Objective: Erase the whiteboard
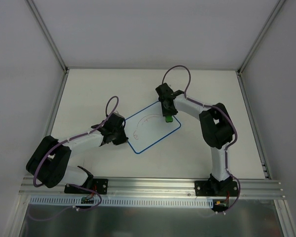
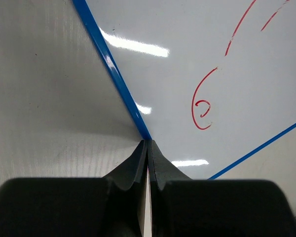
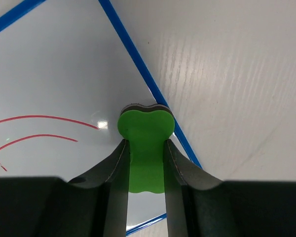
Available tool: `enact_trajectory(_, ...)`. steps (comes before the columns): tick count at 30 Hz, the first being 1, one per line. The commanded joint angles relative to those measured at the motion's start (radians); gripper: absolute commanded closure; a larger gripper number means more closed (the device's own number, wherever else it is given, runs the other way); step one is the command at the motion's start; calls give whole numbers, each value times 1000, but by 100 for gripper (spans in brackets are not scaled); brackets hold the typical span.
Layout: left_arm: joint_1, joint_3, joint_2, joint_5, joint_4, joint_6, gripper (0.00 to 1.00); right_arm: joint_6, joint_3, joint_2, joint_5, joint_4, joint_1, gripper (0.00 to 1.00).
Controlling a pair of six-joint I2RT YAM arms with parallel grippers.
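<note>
The whiteboard (image 1: 155, 133) lies flat at mid-table, white with a thin blue border and red lines drawn on it. My right gripper (image 1: 168, 114) is shut on the green eraser (image 1: 169, 118) and holds it on the board's far right edge. In the right wrist view the eraser (image 3: 146, 148) sits between my fingers, next to the blue border and two red arcs (image 3: 44, 121). My left gripper (image 1: 122, 134) is shut, its tips pressed on the board's left edge. In the left wrist view its tips (image 2: 148, 144) meet at the blue border, with a red curl (image 2: 202, 106) beyond.
The white table (image 1: 89, 94) is walled by white panels with metal posts on the left, back and right. A metal rail (image 1: 153, 185) runs along the near edge, carrying both arm bases.
</note>
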Motion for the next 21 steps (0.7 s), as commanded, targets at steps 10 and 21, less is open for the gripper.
enact_trajectory(10, -15, -50, 18, 17, -122, 20, 100, -85, 208, 191, -183, -132, 230, 100)
enact_trajectory(21, -17, -57, 9, 17, -121, 19, 100, -128, 252, 239, -199, -138, 305, 100)
